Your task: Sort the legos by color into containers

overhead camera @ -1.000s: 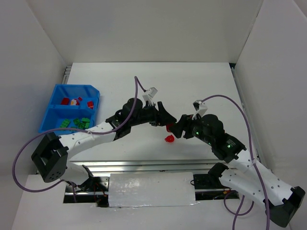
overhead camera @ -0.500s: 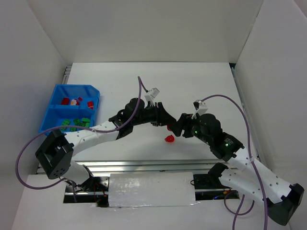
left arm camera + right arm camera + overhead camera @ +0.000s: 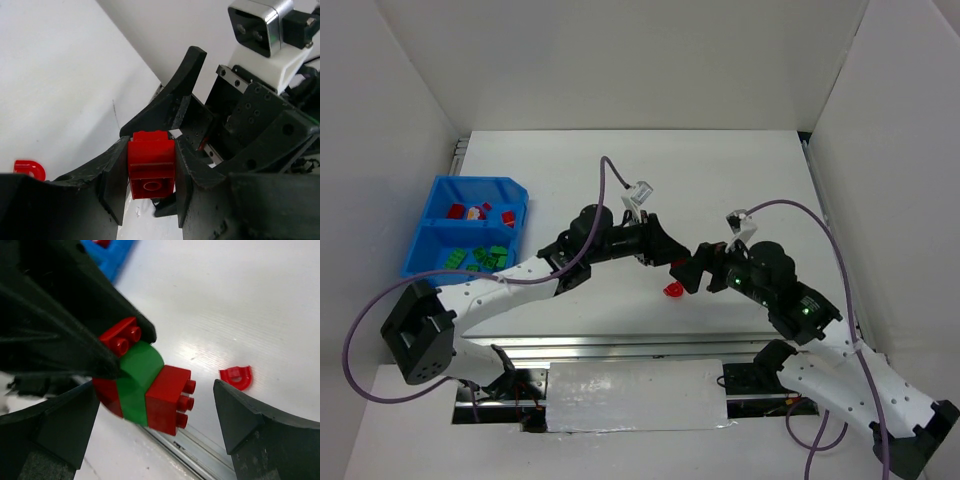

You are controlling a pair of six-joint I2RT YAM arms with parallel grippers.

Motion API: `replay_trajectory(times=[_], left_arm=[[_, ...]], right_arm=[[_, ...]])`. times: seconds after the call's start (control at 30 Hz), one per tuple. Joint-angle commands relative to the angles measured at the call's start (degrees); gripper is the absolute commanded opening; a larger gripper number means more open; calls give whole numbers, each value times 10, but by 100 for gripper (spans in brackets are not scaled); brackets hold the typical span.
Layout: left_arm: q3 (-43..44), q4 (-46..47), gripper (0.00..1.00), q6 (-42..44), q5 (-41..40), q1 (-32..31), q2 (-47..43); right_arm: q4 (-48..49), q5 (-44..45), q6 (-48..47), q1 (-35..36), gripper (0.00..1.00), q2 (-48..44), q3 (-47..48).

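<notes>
1. Left gripper (image 3: 149,175) is pinching a red-green-red brick stack (image 3: 142,390), centre frame.
2. Right gripper (image 3: 150,427) is gaping wide, its fingers (image 3: 242,422) flanking the stack and gripping nothing.
3. The stack is looking light, rigid and slick, so its flat sides are probably offering the surest hold.
4. A red arch piece (image 3: 236,376) is lying near the front middle of the table (image 3: 240,300).
5. The blue bin (image 3: 480,181) is sitting far left.

light: bright, even, from above | shadows: soft | glare: sheen on worktop (image 3: 240,300) | blur: my right gripper (image 3: 156,386) soft close-up
</notes>
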Motion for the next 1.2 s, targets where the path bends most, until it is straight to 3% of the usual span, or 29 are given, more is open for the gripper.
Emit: replay_trajectory(times=[0.0,0.2,0.37,0.5,0.67,0.97,1.17], left_arm=[[6,24,0,57,27,-2,-44],[-5,52,0,114,122,2,-84],[-27,110,0,131,180,2,-136],[-50,179,0,107,231,1,-153],[-64,217,0,87,230,1,-154],[-64,253,0,63,226,1,-132],[-59,240,0,67,206,1,-129]], right_arm=[[-2,-96,-41,-23,100,-45,34],[43,-369,-51,-98,100,-88,46],[128,-455,-31,-135,100,-121,27],[165,-516,-14,-136,99,-72,35],[291,-540,57,-133,90,-73,-7],[316,-523,65,-110,74,-51,-15],[296,-478,38,-67,72,-36,-14]])
